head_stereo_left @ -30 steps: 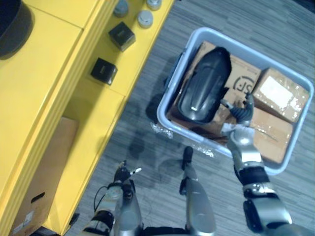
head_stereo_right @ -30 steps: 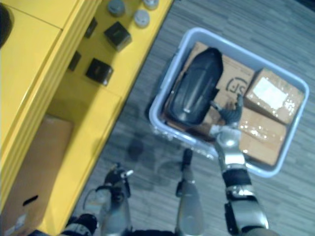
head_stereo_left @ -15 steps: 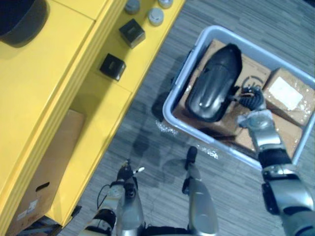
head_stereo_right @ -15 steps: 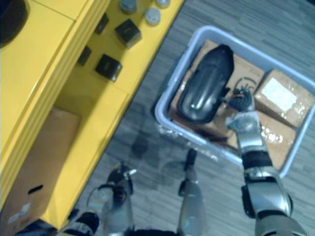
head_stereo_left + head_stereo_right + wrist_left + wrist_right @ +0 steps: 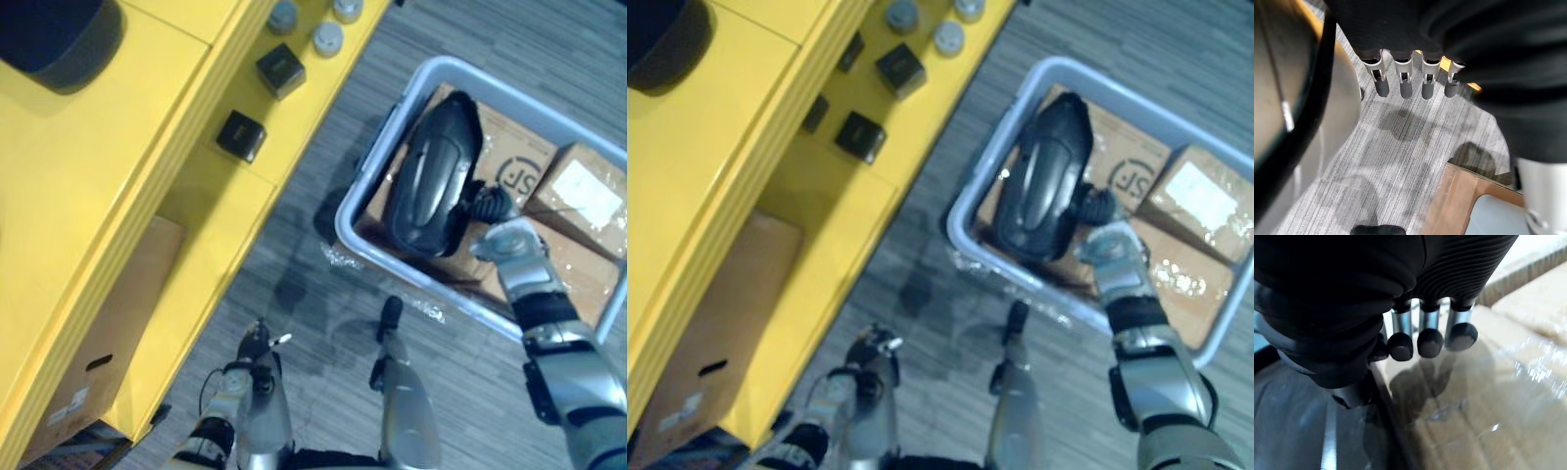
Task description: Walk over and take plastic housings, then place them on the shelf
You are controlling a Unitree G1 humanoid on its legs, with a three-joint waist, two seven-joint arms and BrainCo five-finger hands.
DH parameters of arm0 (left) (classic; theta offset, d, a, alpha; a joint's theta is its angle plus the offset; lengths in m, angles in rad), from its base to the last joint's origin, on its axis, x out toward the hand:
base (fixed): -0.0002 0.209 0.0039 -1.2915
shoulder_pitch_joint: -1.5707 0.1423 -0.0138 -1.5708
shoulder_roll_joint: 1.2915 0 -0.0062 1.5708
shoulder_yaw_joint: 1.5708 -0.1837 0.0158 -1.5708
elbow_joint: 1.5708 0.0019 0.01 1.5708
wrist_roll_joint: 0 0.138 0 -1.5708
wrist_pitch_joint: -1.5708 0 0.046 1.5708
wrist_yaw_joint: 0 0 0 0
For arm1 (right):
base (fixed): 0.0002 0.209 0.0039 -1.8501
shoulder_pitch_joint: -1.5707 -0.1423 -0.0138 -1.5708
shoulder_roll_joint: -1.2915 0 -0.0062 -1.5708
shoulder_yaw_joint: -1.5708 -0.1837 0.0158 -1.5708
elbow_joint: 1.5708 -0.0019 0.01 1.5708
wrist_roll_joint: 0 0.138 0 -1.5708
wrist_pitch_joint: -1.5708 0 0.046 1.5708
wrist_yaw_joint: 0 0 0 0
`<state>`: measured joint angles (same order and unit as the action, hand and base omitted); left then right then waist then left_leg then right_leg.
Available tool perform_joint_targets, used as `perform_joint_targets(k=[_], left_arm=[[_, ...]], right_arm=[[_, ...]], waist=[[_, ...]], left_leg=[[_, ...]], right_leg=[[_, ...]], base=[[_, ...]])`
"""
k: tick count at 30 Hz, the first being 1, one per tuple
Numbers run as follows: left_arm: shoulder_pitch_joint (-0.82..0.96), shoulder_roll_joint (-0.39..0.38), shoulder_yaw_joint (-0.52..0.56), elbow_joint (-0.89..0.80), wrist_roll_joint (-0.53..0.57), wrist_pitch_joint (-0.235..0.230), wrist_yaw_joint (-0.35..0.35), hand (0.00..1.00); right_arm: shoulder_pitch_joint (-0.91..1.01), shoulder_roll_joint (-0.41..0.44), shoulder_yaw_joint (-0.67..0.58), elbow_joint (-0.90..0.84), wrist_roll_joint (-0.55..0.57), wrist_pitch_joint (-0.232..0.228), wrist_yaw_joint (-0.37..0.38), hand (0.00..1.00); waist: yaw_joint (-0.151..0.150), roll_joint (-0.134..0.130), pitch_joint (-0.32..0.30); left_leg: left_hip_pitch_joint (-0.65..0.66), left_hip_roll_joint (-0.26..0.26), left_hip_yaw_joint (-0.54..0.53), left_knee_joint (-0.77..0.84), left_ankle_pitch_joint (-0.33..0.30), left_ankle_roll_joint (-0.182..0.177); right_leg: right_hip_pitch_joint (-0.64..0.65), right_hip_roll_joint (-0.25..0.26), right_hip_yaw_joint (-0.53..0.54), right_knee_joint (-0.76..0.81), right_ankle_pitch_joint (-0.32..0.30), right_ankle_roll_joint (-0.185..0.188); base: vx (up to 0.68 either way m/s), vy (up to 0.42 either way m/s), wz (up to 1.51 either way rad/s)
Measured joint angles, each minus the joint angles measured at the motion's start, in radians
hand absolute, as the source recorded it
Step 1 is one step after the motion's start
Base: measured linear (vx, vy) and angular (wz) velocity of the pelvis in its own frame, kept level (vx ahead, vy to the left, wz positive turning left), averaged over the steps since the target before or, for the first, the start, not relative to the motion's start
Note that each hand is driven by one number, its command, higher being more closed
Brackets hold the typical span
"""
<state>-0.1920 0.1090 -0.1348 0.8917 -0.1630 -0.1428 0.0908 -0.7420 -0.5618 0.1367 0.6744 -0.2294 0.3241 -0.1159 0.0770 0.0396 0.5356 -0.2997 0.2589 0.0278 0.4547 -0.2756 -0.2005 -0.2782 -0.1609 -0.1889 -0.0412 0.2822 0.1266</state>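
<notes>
The black plastic housing [image 5: 431,176] is lying in the pale grey bin [image 5: 529,102] on the floor, out around 2 o'clock, on top of taped cardboard boxes [image 5: 583,201]. The right hand [image 5: 505,235] is right at the housing's 3 o'clock edge, fingers nearly shut and closing on it, with the edge between them. The left hand [image 5: 1400,83] is down low at 6 o'clock, fingers straight over the floor. The yellow shelf [image 5: 118,166] runs along 9 to 11 o'clock, with two black cubes [image 5: 280,70] and some grey caps [image 5: 327,39] on it.
</notes>
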Motion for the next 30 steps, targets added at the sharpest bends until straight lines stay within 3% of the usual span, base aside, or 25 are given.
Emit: perform_joint_targets(k=[5,8,10,14,16,19,24,30], left_arm=[[0.059,0.014,-0.029,-0.172,-0.039,-0.016,-0.021,0.0],[0.1,0.039,-0.084,-0.35,-0.084,-0.004,-0.036,0.0],[0.137,0.042,-0.106,-0.475,-0.115,0.035,-0.056,0.0],[0.159,0.042,-0.129,-0.649,-0.153,0.139,-0.118,0.0],[0.132,0.049,-0.15,-0.699,-0.156,0.187,-0.146,0.0],[0.108,0.056,-0.157,-0.748,-0.191,0.242,-0.155,0.0],[0.062,0.077,-0.17,-0.775,-0.27,0.371,-0.184,0.0],[-0.059,0.071,-0.202,-0.667,-0.389,0.458,-0.182,0.0]], right_arm=[[0.092,-0.002,-0.05,-0.097,-0.02,0.006,-0.057,1.0],[0.174,0.01,-0.115,-0.193,-0.019,0.005,-0.143,1.0],[0.257,0.058,-0.157,-0.248,-0.023,0.004,-0.227,1.0],[0.371,0.127,-0.159,-0.281,-0.059,-0.009,-0.324,1.0],[0.409,0.148,-0.166,-0.281,-0.067,-0.036,-0.373,1.0],[0.422,0.165,-0.187,-0.281,-0.093,-0.045,-0.399,1.0],[0.434,0.182,-0.195,-0.29,-0.127,-0.096,-0.429,1.0],[0.432,0.182,-0.193,-0.29,-0.138,-0.211,-0.438,1.0]], waist=[[0.0,0.0,-0.001],[-0.007,0.0,-0.011],[-0.013,-0.001,-0.095],[-0.035,0.011,-0.194],[-0.04,0.017,-0.241],[-0.053,0.019,-0.256],[-0.067,0.019,-0.319],[-0.091,0.011,-0.367]], left_leg=[[0.057,-0.005,0.0,-0.049,0.019,-0.002],[0.096,-0.007,0.001,-0.08,0.031,-0.004],[0.11,-0.007,0.006,-0.118,0.044,-0.005],[0.181,-0.006,0.019,-0.174,0.055,-0.006],[0.199,-0.006,0.035,-0.184,0.055,-0.006],[0.229,-0.006,0.038,-0.192,0.055,-0.006],[0.291,-0.005,0.078,-0.221,0.057,-0.008],[0.336,-0.006,0.096,-0.258,0.076,-0.014]], right_leg=[[0.044,-0.005,-0.008,-0.004,-0.01,0.0],[0.076,-0.007,-0.016,-0.007,-0.017,0.001],[0.077,-0.007,-0.023,-0.012,-0.026,0.003],[0.137,-0.005,-0.033,-0.036,-0.039,0.005],[0.144,-0.007,-0.032,-0.036,-0.042,0.006],[0.169,-0.007,-0.032,-0.036,-0.043,0.008],[0.196,-0.007,-0.005,-0.037,-0.046,0.009],[0.215,-0.006,0.005,-0.037,-0.045,0.008]], base=[[0.03,-0.01,0.09],[0.04,-0.012,0.09],[0.06,-0.023,0.05],[0.1,-0.019,0.05],[0.03,0.008,-0.05],[0.01,0.0,-0.01],[0.01,0.011,-0.14],[-0.01,-0.003,-0.04]])
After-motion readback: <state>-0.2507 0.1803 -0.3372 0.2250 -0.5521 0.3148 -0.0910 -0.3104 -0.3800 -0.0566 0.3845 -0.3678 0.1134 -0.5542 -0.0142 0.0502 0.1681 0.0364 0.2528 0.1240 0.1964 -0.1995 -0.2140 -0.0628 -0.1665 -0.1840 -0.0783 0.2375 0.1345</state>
